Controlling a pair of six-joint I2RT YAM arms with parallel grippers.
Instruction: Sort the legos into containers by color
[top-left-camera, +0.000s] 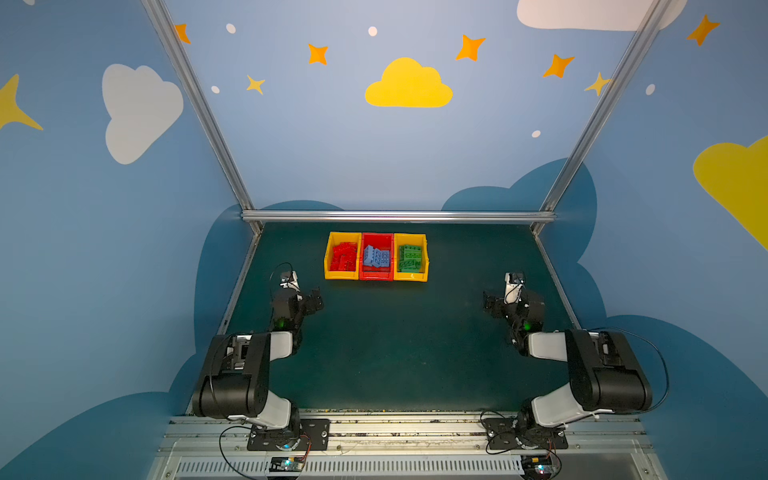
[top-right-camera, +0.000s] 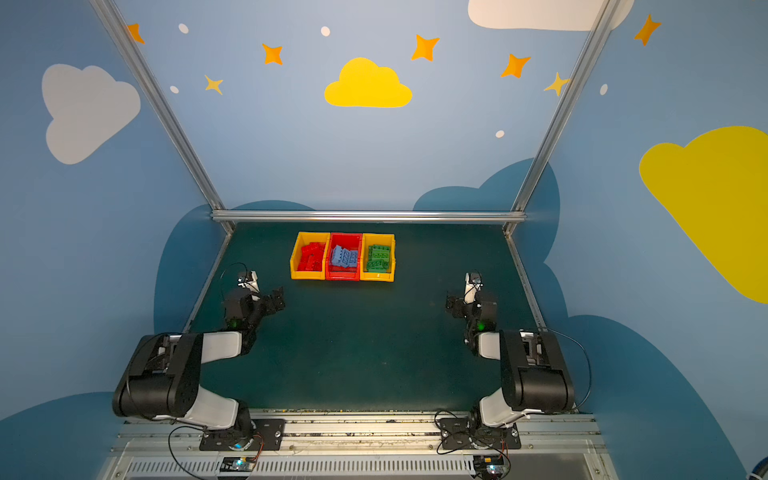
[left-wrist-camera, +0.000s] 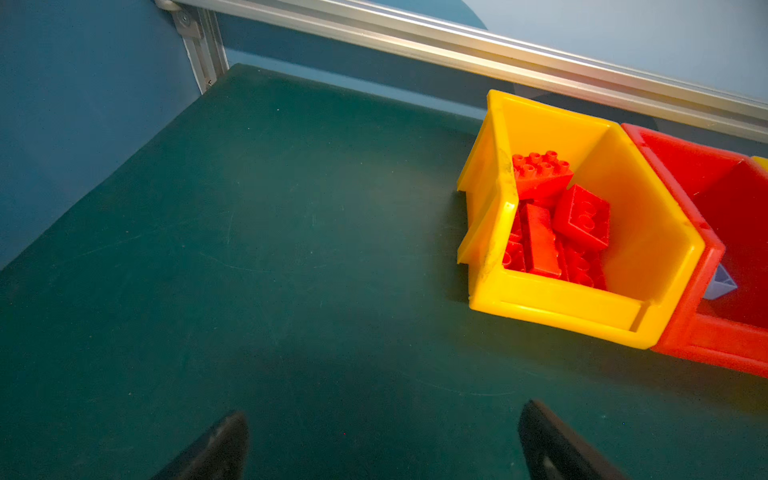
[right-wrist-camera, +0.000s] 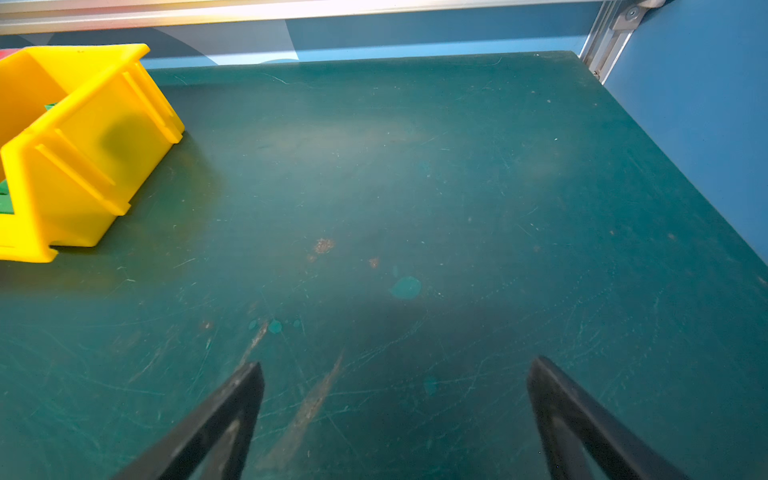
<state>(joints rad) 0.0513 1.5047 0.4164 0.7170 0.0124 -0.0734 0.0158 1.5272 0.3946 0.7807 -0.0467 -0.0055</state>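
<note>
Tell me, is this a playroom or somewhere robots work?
Most likely a robot practice booth dressed up like a playroom. A yellow cloud and stars are painted on the walls, a metal frame boxes it in, and a left robot arm and right robot arm are mounted by a green table.

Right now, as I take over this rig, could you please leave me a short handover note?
Left gripper: open, empty, above the dark green mat.
Right gripper: open, empty, above the mat too.
Red studded plastic bricks lie in the yellow plastic bin on the left arm's side; light blue studded bricks in the middle red plastic bin; green studded bricks in the other yellow plastic bin.
Done: every visible brick is sorted by colour; none lies on the mat.
Left: nothing apparent.
</note>
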